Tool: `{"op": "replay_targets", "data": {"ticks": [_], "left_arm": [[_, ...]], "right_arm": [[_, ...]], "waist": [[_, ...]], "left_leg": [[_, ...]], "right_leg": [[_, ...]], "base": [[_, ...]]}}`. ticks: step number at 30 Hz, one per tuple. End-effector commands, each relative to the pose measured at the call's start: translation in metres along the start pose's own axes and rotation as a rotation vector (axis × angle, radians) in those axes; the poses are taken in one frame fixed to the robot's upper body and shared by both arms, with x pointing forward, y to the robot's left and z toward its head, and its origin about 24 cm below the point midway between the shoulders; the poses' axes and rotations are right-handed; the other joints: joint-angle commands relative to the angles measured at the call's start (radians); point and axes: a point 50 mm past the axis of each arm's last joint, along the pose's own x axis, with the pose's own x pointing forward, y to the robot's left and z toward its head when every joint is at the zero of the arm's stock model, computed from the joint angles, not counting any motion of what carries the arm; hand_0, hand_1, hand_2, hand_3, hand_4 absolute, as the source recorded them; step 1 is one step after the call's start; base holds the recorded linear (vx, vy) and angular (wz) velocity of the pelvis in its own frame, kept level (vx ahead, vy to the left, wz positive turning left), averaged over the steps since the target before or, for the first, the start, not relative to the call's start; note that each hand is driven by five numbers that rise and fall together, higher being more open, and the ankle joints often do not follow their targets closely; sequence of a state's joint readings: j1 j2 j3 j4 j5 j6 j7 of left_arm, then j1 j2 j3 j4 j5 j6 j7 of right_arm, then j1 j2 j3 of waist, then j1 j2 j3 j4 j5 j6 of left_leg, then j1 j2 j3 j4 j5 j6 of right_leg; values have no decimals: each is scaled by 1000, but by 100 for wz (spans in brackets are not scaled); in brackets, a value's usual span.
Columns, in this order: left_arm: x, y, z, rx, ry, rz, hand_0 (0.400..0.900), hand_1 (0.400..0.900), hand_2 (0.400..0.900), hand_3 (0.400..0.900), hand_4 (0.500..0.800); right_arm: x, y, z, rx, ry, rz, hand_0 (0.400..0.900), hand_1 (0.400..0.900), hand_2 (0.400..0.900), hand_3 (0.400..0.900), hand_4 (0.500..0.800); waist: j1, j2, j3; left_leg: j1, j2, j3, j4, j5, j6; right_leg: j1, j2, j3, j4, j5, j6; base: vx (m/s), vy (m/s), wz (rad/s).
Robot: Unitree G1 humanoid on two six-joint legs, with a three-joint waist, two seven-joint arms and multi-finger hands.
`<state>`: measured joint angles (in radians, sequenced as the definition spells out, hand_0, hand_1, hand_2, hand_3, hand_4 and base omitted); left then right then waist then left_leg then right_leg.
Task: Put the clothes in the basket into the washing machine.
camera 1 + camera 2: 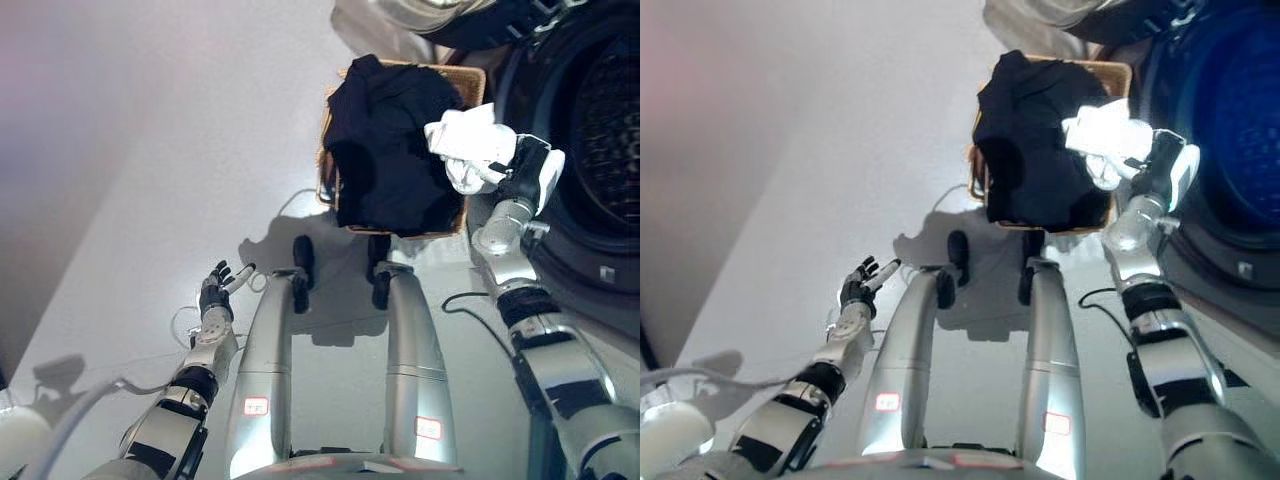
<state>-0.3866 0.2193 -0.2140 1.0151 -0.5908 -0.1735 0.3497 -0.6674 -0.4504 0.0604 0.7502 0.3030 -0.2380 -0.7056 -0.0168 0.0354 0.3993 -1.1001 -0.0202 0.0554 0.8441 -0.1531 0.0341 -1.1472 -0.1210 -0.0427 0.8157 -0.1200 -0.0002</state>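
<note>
Pale floor (150, 150) throughout, landmark is the one wicker basket (474, 82). Left hand (215, 295) sits well left of and below basket, fingers loosely straight, holding nothing. One dark garment (390, 150) is heaped in the basket and spilling over its left rim. Right hand (520, 170) at basket's right edge, fingers curled round one white garment (468, 145), lifted just above the dark pile. One washing machine (590, 150) right of basket, drum open. Progress looks early: nothing visibly in the drum, white piece mid-transfer, dark one left.
</note>
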Motion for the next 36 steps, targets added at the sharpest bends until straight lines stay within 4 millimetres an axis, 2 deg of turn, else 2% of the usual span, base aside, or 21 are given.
{"op": "replay_targets", "data": {"ticks": [1,4,7,10,14,16,19,21,25,31,32,33,36], "left_arm": [[-7,32,-35,-30,126,145,900,900,900,900,800],[-7,35,-36,-37,143,151,900,900,900,900,800],[-7,36,-38,-38,159,149,900,900,900,900,800],[-9,37,-44,-34,186,129,900,900,900,900,800],[-10,37,-49,-13,208,106,900,900,900,900,800],[-12,34,-51,-2,210,86,900,900,900,900,800],[-16,33,-58,1,224,72,900,900,900,900,800],[-18,32,-61,9,231,67,900,900,900,900,800],[-20,30,-65,21,239,64,900,900,900,900,800],[-23,27,-70,30,250,66,900,900,900,900,800],[-23,26,-70,31,251,64,900,900,900,900,800],[-24,26,-71,35,252,63,900,900,900,900,800],[-25,24,-72,39,251,57,900,900,900,900,800]], "right_arm": [[14,-37,15,402,-3,-237,400,400,400,400,500],[20,-42,8,590,98,-324,400,400,400,400,500],[31,-43,10,787,181,-422,400,400,400,400,500],[46,-38,23,959,242,-422,400,400,400,400,500],[69,-49,47,1087,267,-486,400,400,400,400,500],[76,-53,57,1098,258,-484,400,400,400,400,500],[85,-70,72,1103,207,-526,400,400,400,400,500],[89,-86,79,1061,171,-575,400,400,400,400,500],[91,-106,87,943,126,-654,400,400,400,400,500],[92,-111,94,872,102,-691,400,400,400,400,500],[93,-111,96,866,97,-683,633,633,633,633,640],[93,-110,97,854,90,-669,900,900,900,900,800],[94,-108,101,854,73,-655,900,900,900,900,800]], "waist": [[-5,24,-19],[-1,27,-22],[9,37,-27],[24,48,-35],[49,74,-41],[59,89,-41],[72,108,-49],[75,120,-53],[80,135,-56],[76,141,-55],[75,142,-55],[74,142,-53],[72,143,-52]], "left_leg": [[77,-10,7,-194,11,-34],[98,-10,8,-204,10,-35],[114,-12,9,-206,7,-38],[121,-15,14,-210,12,-39],[137,-17,27,-224,20,-42],[144,-21,32,-230,26,-42],[154,-24,40,-236,29,-42],[157,-26,44,-240,31,-43],[164,-29,46,-249,35,-43],[177,-31,50,-272,39,-45],[179,-31,51,-274,39,-46],[180,-31,53,-276,40,-46],[182,-31,54,-277,41,-47]], "right_leg": [[47,33,20,-97,-2,47],[66,33,22,-106,-4,45],[81,36,24,-109,-6,44],[84,35,29,-107,-4,42],[88,29,37,-104,-6,43],[90,25,42,-98,-8,43],[90,19,47,-89,-14,44],[90,15,50,-84,-18,45],[91,9,51,-76,-23,45],[97,6,54,-82,-24,46],[98,6,55,-82,-24,46],[96,6,55,-80,-24,46],[95,7,56,-76,-26,45]], "base": [[11,0,-4],[11,-6,-3],[0,0,0],[6,-11,0],[24,-27,2],[49,-36,3],[58,-41,4],[57,-32,3],[44,-40,3],[29,-31,1],[27,-32,0],[31,-41,0],[20,-35,1]]}}
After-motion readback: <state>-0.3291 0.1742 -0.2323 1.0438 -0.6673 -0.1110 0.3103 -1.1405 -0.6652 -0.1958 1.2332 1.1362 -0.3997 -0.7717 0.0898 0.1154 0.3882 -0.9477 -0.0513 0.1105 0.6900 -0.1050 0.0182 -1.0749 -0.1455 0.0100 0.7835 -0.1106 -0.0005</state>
